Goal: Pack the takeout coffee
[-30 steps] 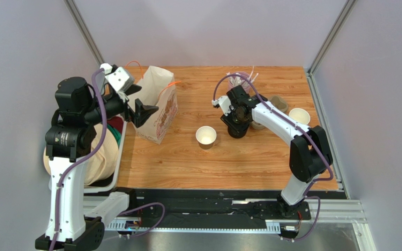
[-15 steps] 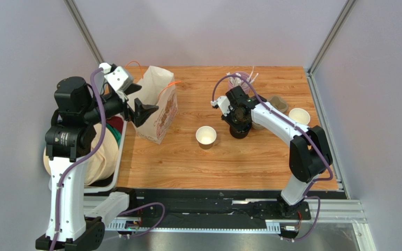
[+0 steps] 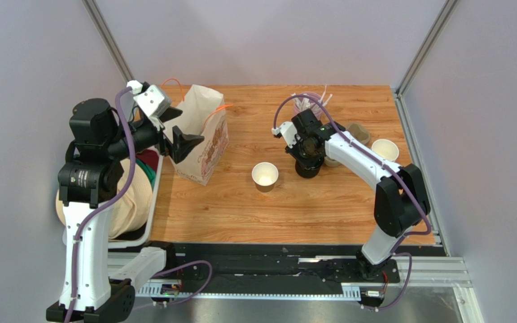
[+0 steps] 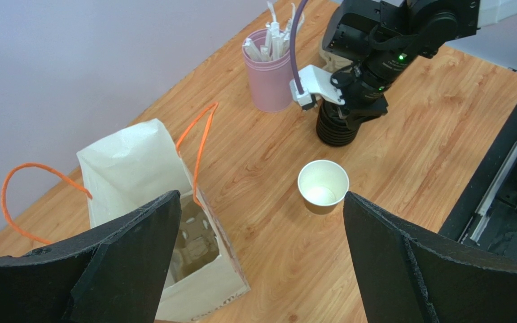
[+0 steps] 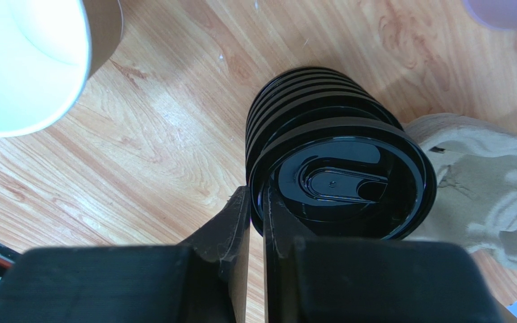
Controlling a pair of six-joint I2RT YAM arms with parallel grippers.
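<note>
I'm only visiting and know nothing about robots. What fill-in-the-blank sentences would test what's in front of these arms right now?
The right gripper pinches the rim of the top ___ lid on a stack.
The open paper cup wears ___ lid.
The paper bag has ___ handles.
The holder of the white sticks is ___.
Missing words: black; no; orange; pink.

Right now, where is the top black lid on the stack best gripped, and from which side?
By its thin outer rim, coming straight down from above. The top lid lies flat, nested on the lid stack, so the rim is its only free edge; the right gripper looks pinched on it there.
</note>
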